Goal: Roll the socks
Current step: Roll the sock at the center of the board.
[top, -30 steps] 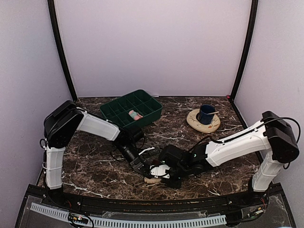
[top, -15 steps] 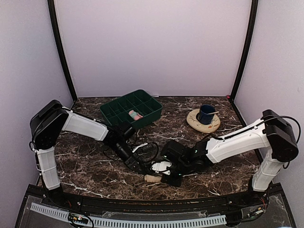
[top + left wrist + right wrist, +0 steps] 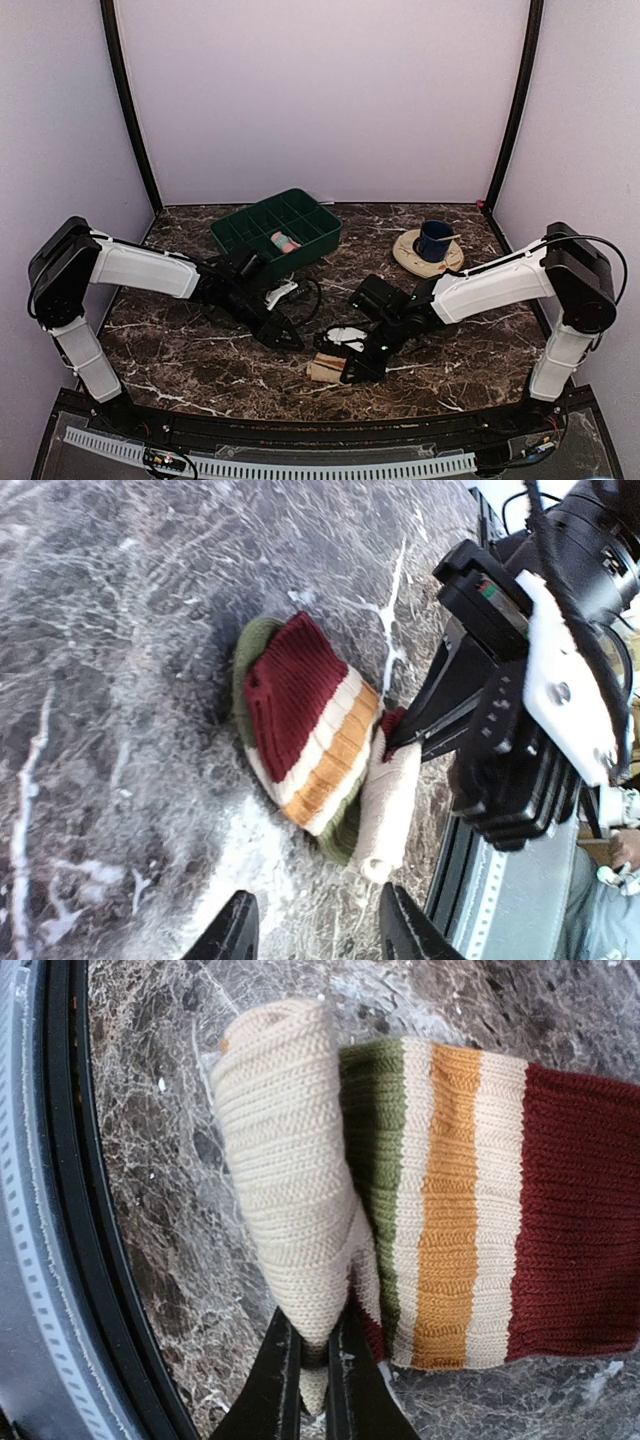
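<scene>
The tan-beige sock [image 3: 324,368] lies near the table's front edge, its beige end rolled up [image 3: 285,1160] and its green, orange, white and maroon striped part [image 3: 300,715] lying flat beside the roll. My right gripper [image 3: 315,1345] is shut on the lower end of the beige roll [image 3: 385,800]; from above it [image 3: 353,372] sits just right of the sock. My left gripper [image 3: 315,935] is open and empty, a short way off the sock; in the top view it [image 3: 288,337] hovers up and to the left. The pink sock [image 3: 284,241] rests in the green tray.
A green compartment tray [image 3: 232,228] stands at the back, left of centre. A blue mug [image 3: 434,240] sits on a beige plate [image 3: 410,262] at the back right. The black front rail [image 3: 70,1210] runs close beside the rolled sock.
My left arm has drawn back to the left, away from the sock, its jaws a little wider. The right gripper has kept its hold on the roll and stayed in place.
</scene>
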Available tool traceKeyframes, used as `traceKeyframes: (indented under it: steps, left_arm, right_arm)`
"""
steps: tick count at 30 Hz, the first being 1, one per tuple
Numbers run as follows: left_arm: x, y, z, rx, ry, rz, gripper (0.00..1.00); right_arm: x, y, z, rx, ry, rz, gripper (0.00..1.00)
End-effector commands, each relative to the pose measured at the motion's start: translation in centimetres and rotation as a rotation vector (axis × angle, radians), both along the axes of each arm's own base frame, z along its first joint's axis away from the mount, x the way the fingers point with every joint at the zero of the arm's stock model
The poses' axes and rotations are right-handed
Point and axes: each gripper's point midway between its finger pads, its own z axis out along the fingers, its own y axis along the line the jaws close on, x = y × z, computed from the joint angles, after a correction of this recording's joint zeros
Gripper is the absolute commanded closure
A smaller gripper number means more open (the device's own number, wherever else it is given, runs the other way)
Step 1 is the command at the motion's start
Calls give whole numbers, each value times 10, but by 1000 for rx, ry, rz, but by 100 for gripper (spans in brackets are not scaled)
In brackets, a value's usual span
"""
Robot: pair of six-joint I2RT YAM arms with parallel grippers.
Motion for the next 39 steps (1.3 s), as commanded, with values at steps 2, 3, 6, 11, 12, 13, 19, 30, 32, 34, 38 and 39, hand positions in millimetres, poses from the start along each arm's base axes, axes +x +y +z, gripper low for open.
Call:
traceKeyframes:
  steps: [2,3,6,11,12,13,19,30,32,34,38,39]
  left_arm:
    - [7,2,16,-21,-136,39,56]
    - [6,2,16,-17,-152,36,56]
    - [-3,-2,16,1,-219,10,55]
    - [-20,-8,15,39,-335,-45,55]
    - [-20,-9,16,44,-358,-49,55]
    - [-21,-9,17,49,-381,-53,55]
    - [-24,-10,24,43,-474,-88,56]
    - [-60,-29,18,59,-579,-255,55]
    - [-65,-32,12,75,-592,-280,55]
    - [-70,-34,8,81,-611,-301,55]
    - [-73,-40,4,92,-642,-332,55]
    - [-72,-40,1,101,-652,-338,55]
  right_arm:
    - [-15,-10,-10,-44,188,0,99]
    - [-16,-10,-10,-41,205,3,99]
    - [-17,-8,-10,-33,256,9,99]
    - [-19,-4,-7,-20,344,7,99]
    - [-19,-4,-7,-23,361,7,99]
    - [-19,-4,-7,-22,373,8,99]
    - [-18,-7,-9,-27,421,-11,99]
    - [-17,-8,-10,-17,494,-45,99]
    - [-16,-9,-11,-20,498,-47,99]
    - [-17,-9,-11,-21,504,-48,99]
    - [-18,-10,-12,-23,513,-49,99]
    - [-18,-11,-12,-23,513,-50,99]
